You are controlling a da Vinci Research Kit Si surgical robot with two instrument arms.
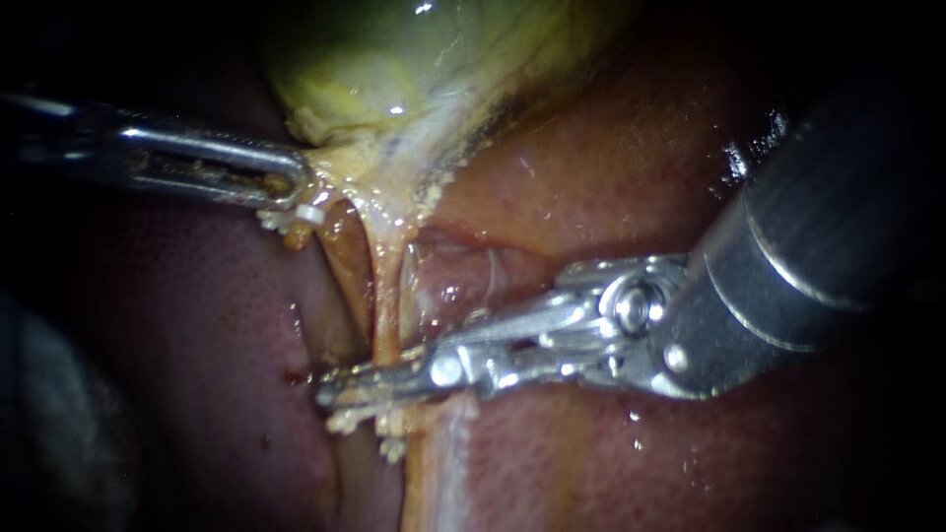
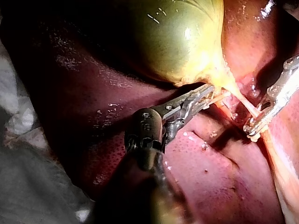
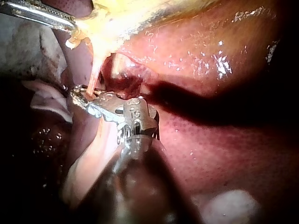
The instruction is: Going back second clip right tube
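Note:
The green-yellow gallbladder [image 1: 394, 59] narrows into two tubes. The brownish left tube [image 1: 345, 261] carries a small white clip [image 1: 308, 213] near its upper end. The pale right tube [image 1: 386, 296] runs down beside it. My left instrument [image 1: 296, 192] comes in from the left, its jaws shut on the yellowish tissue at the gallbladder's neck, as also shows in the left wrist view [image 2: 208, 95]. My right instrument [image 1: 360, 387] reaches across from the right. Its slim jaws lie together across the lower part of the right tube, seen in the right wrist view too [image 3: 81, 98].
Wet red-brown liver [image 1: 611, 167] surrounds the tubes on both sides. Pale clip ends show under the right instrument's jaws. The right instrument's thick dark shaft [image 1: 818, 227] fills the right side. White cloth [image 2: 18, 121] lies beyond the liver's edge.

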